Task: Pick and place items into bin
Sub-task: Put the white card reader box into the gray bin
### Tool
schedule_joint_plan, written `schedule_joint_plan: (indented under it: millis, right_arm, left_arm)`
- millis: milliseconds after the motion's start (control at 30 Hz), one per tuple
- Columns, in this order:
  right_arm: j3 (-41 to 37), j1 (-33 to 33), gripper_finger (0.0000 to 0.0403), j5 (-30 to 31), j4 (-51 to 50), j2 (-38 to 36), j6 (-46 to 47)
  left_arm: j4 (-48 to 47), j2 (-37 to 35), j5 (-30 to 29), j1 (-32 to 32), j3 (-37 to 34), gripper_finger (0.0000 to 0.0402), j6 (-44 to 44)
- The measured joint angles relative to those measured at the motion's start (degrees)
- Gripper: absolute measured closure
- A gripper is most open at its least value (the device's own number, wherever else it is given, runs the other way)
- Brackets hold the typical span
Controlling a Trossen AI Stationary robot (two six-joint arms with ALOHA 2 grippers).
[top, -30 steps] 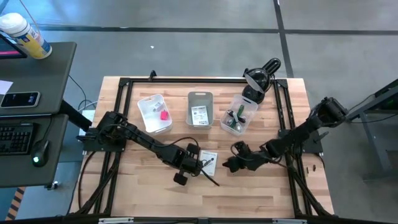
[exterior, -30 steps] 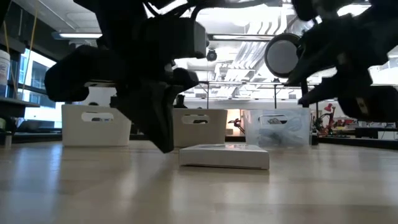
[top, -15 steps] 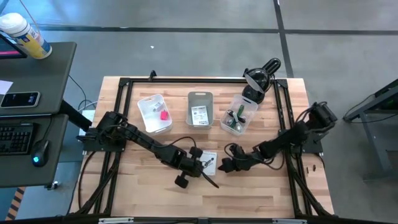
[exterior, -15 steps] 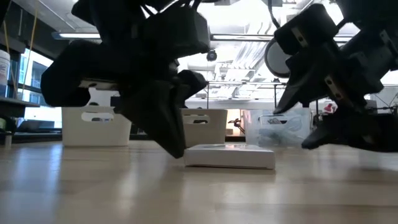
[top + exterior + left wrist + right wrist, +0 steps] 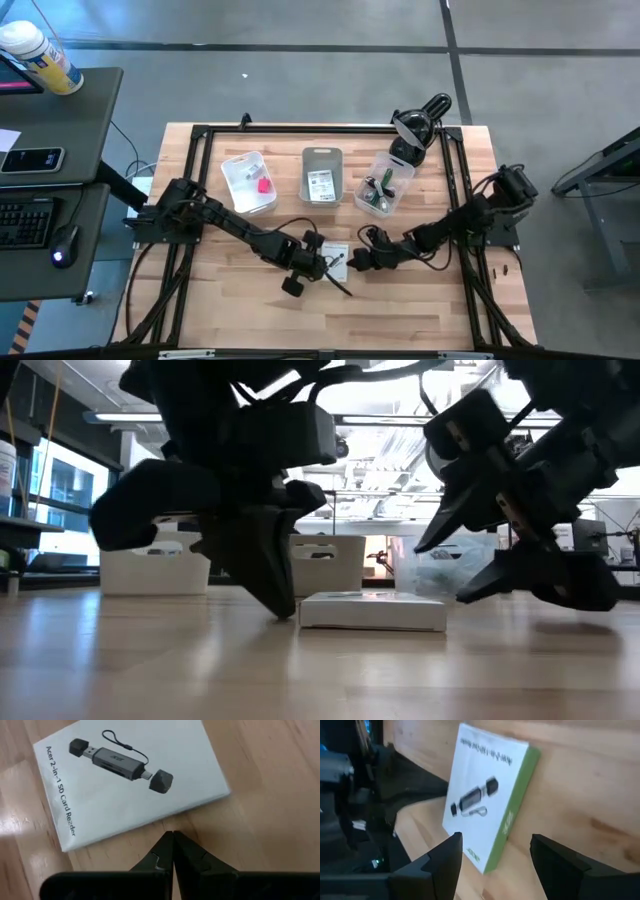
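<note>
A flat white box printed with a card reader lies on the wooden table between both grippers, also seen as the box. My left gripper is shut, its tips down at the table beside the box's left side. My right gripper is open and hovers low just off the box's right end, touching nothing. A pink block lies in the white bin, and a white card lies in the grey bin. My left gripper has its shut fingertips down at the table, right beside the box's left end, coming from above at a slant. A thin strip of wood shows between tips and box in the left wrist view; I cannot tell whether they touch.
A clear bin holds a green pen and dark pieces on the far right. A black lamp-like device stands behind it. Black frame rails border the table. Bare wood lies along the near edge.
My right gripper has come down and moved toward the table's left, up to the box's right end, staying open. My left gripper, shut, has edged toward the box, and the box has slid slightly toward the table's right.
</note>
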Motion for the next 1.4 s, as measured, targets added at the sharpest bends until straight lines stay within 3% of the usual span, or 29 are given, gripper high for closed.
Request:
schedule_joint_plan:
  millis: [567, 1400]
  right_arm:
    - [0.0, -3.0, 0.0181, -1.7, -1.8, 0.0, 1.1]
    - [2.1, -1.8, 0.0181, -4.9, -1.8, 3.9, 4.2]
  left_arm:
    - [3.7, 0.4, -1.2, 2.5, 0.0, 0.0401, -3.3]
    - [10.6, 0.4, 5.4, 2.1, 0.0, 0.0402, -6.3]
